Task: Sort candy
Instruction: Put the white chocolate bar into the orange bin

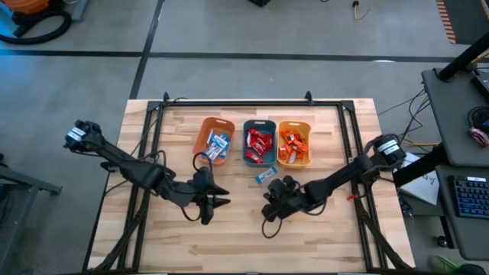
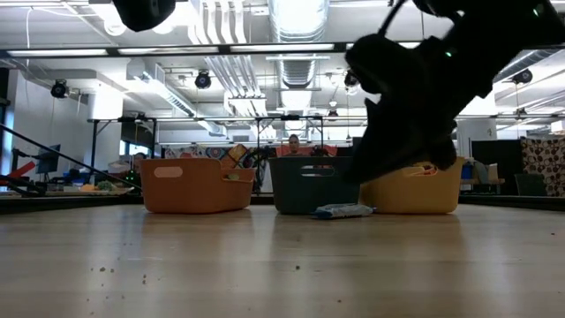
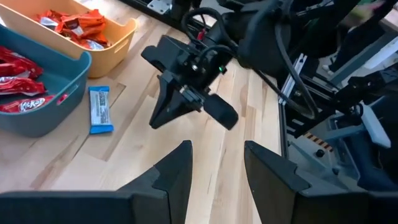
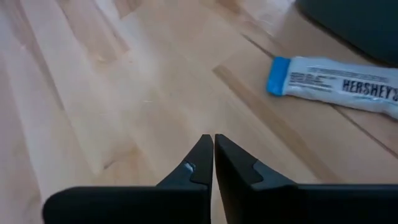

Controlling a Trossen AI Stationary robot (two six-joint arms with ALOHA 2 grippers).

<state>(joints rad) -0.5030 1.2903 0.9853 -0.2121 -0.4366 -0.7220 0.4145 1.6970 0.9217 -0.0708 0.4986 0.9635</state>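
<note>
One blue-and-white candy [image 1: 266,175] lies flat on the wooden table just in front of the teal bin [image 1: 248,156]; it also shows as the candy [image 4: 339,84] in the right wrist view. More candy fills the three bins. My right gripper [image 4: 213,142] is shut with nothing in it, slanting down over bare wood a little nearer than the loose candy. My left gripper [image 3: 217,158] hangs open with nothing between its fingers, to the left of my right gripper [image 1: 269,206], pointing toward it.
Three bins stand in a row at the table's far middle: the orange bin [image 1: 205,137] holds blue-and-white candy, the teal bin red candy, the yellow-orange bin [image 1: 307,130] orange candy. Bare wood spreads across the near half. A black frame [image 1: 237,101] borders the table.
</note>
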